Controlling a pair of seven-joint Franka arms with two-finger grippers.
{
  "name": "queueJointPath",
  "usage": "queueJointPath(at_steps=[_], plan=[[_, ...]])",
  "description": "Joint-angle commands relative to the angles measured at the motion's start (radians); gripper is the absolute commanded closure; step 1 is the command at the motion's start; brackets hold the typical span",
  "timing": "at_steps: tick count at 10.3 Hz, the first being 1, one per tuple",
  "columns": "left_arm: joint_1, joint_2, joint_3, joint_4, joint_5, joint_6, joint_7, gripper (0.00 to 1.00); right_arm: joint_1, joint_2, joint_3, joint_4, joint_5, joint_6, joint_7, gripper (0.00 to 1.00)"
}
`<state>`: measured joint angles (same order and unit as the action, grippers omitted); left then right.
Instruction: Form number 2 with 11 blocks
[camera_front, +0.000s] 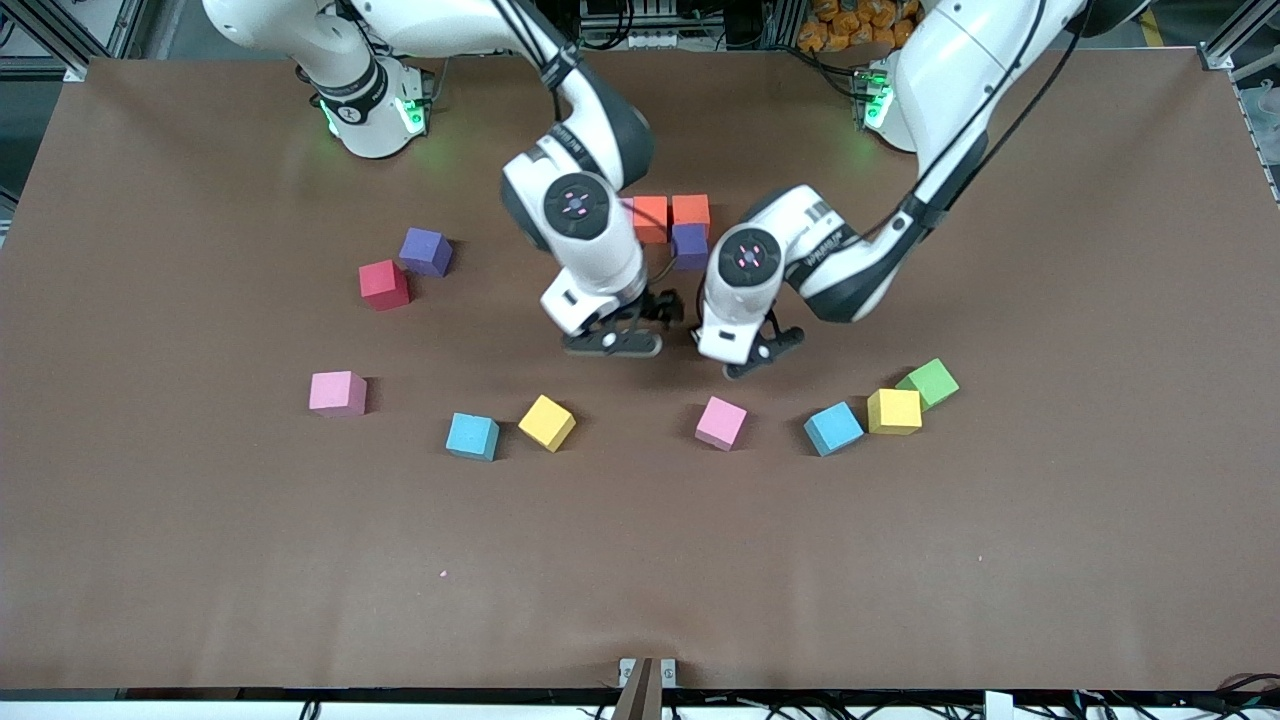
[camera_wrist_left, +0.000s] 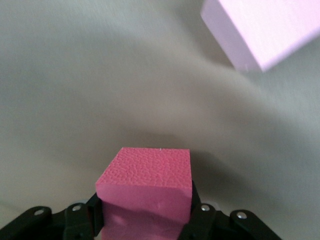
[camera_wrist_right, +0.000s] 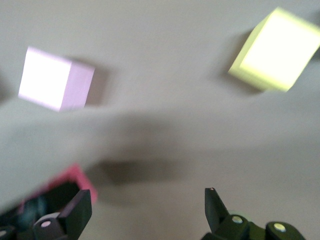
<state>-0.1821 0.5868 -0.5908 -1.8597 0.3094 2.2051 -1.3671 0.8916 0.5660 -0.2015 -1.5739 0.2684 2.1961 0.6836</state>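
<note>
Front row: nearest the camera sits a light blue cube (camera_front: 472, 436), just ahead of its neighbours, and we sweep from the right arm's end of the counter (camera_front: 200, 560).
Pink cube: one (camera_front: 337, 393) sits alone toward the right arm's end, a touch farther from the camera than the blue.
Crimson and purple: a crimson cube (camera_front: 384, 285) and a purple cube (camera_front: 426, 251) sit corner to corner, farther up the counter.
Yellow cube: tilted (camera_front: 547, 422), just beside the light blue one.
Right hand: fingers spread wide and holding nothing (camera_front: 613, 342), hovering over bare counter at the middle.
Started digit: two orange cubes (camera_front: 670, 215) side by side with a second purple cube (camera_front: 690, 245) touching the one nearer the left arm; partly hidden by the right arm.
Left hand: clamped on a crimson cube (camera_wrist_left: 147, 190), and the wrist view shows it gripped between the fingers; the hand (camera_front: 765, 357) hangs over the counter just above a loose pink cube (camera_front: 721, 422).
Last cluster: another light blue cube (camera_front: 832, 428), a yellow cube (camera_front: 894, 411) touching it, and a green cube (camera_front: 928, 383) against the yellow, toward the left arm's end.
</note>
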Motion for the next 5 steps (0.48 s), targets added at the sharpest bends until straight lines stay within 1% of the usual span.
queueJointPath(at_steps=[1,2,3,4,5], plan=[[0.009,-0.038,-0.059,-0.071,0.081,0.013,0.010,0.57,-0.054,-0.018,-0.016,-0.043,-0.011,-0.015,-0.061,0.00],[0.009,-0.038,-0.066,-0.096,0.106,0.043,0.010,0.57,-0.094,-0.018,-0.015,-0.040,-0.011,-0.060,-0.058,0.00],[0.006,-0.038,-0.069,-0.133,0.132,0.103,0.008,0.57,-0.108,-0.017,-0.016,-0.034,-0.012,-0.067,-0.047,0.00],[0.001,-0.036,-0.069,-0.154,0.145,0.151,0.010,0.57,-0.112,-0.006,-0.019,-0.034,-0.012,-0.053,-0.027,0.00],[-0.005,-0.035,-0.070,-0.156,0.151,0.154,0.010,0.57,-0.134,-0.005,-0.019,-0.032,-0.006,-0.018,-0.026,0.00]])
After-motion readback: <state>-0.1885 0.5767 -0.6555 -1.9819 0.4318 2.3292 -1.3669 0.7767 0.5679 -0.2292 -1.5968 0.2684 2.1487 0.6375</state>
